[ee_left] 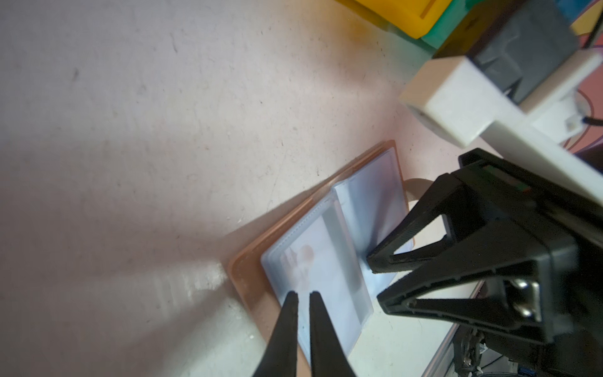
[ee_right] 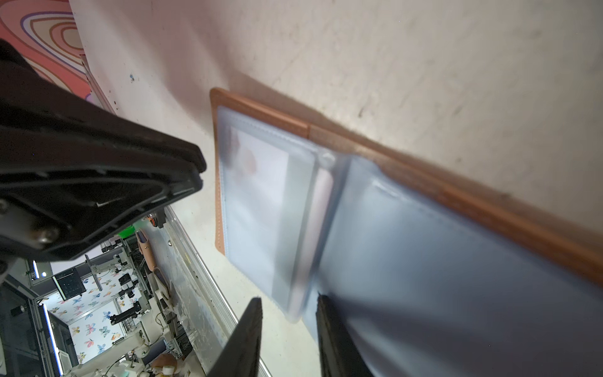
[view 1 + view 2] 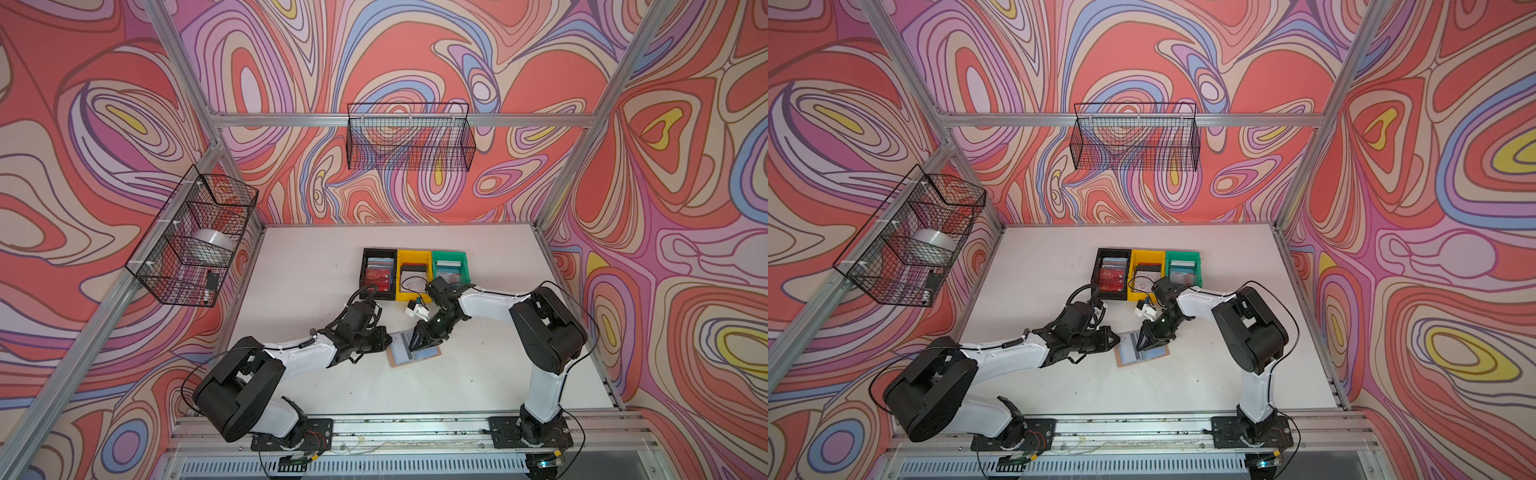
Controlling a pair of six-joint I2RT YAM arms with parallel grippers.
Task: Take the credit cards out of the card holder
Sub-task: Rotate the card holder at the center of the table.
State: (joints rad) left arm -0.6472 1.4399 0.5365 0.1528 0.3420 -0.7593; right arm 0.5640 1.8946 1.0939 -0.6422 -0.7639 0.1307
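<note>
Card holder [image 3: 405, 357] lies open; both arms bend low over it, right gripper [image 2: 288, 305] spread, left gripper [image 1: 303, 295] nearly closed, grip unclear.

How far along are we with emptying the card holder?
Done: card holder lies open; the black bin holds cards. In hand: left gripper tips sit at a sleeve with a white card inside; right gripper, open, is at the opposite page. Left: that card is not out yet.

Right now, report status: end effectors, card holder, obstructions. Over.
Left end effector nearly closed, grip unclear. Right end effector open over clear plastic sleeve pages. Tan leather-like booklet card holder lies open, white plastic card sleeved. No obstruction seen.
</note>
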